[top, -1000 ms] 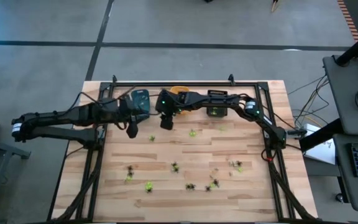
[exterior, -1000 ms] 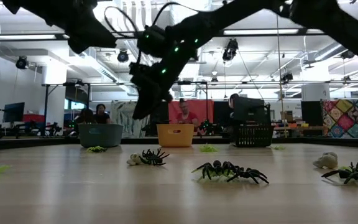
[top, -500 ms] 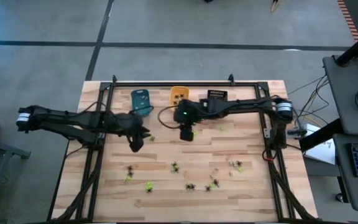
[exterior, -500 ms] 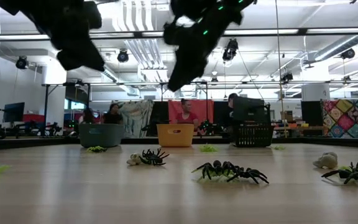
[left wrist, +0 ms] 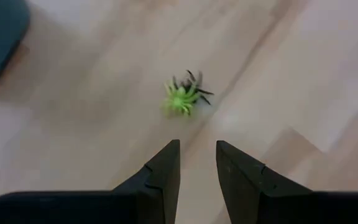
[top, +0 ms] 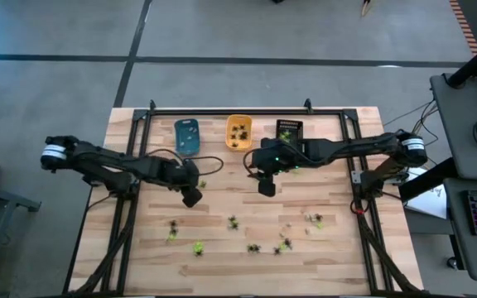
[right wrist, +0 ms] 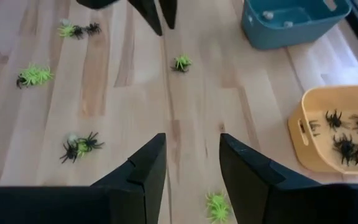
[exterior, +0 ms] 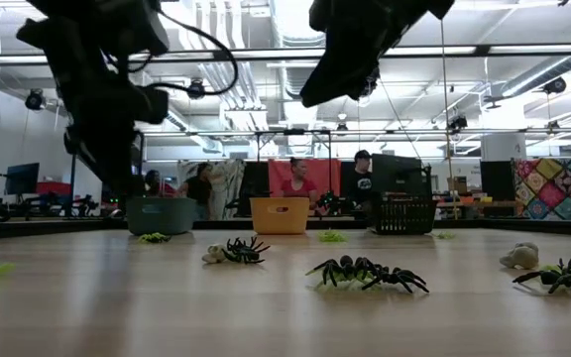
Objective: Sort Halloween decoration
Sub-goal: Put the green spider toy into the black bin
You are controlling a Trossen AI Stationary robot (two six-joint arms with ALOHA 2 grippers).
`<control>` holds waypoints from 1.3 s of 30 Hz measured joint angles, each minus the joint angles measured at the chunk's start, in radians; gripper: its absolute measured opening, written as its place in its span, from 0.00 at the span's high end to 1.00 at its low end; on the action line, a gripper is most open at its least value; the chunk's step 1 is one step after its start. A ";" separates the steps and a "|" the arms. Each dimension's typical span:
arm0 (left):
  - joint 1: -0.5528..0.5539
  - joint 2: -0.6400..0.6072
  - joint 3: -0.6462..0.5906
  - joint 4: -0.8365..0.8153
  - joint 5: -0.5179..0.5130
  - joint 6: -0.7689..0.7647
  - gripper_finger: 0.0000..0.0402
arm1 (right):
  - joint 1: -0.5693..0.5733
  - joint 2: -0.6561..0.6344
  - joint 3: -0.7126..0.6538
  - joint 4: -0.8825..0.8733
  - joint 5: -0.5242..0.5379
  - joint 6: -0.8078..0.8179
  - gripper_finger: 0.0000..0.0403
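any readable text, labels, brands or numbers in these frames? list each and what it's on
None readable in any view.
Blue tray, orange tray, black tray: no label or print visible.
Left gripper and right gripper: plain dark fingers, no markings.
Patterned hanging in the room behind: coloured diamonds only, no lettering.
Red panel behind the people: any print is too blurred to read.
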 joint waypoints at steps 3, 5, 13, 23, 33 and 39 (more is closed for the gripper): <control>0.000 0.053 0.025 -0.002 -0.037 -0.010 0.79 | 0.000 -0.005 -0.012 0.001 0.000 0.012 0.65; 0.001 0.083 0.046 0.002 -0.057 -0.019 0.79 | 0.001 -0.003 -0.015 0.000 0.000 0.014 0.65; -0.002 0.183 0.083 -0.006 -0.062 -0.018 0.76 | 0.001 0.010 -0.018 -0.001 0.001 0.015 0.66; -0.100 0.250 0.059 -0.006 -0.173 0.180 0.61 | 0.001 0.010 -0.018 0.000 0.000 0.015 0.66; -0.208 0.197 -0.064 0.164 -0.294 0.301 0.56 | 0.001 0.011 -0.018 0.010 0.000 0.011 0.67; -0.212 0.131 -0.190 0.365 -0.420 0.305 0.57 | 0.001 0.011 -0.021 0.014 0.000 0.011 0.67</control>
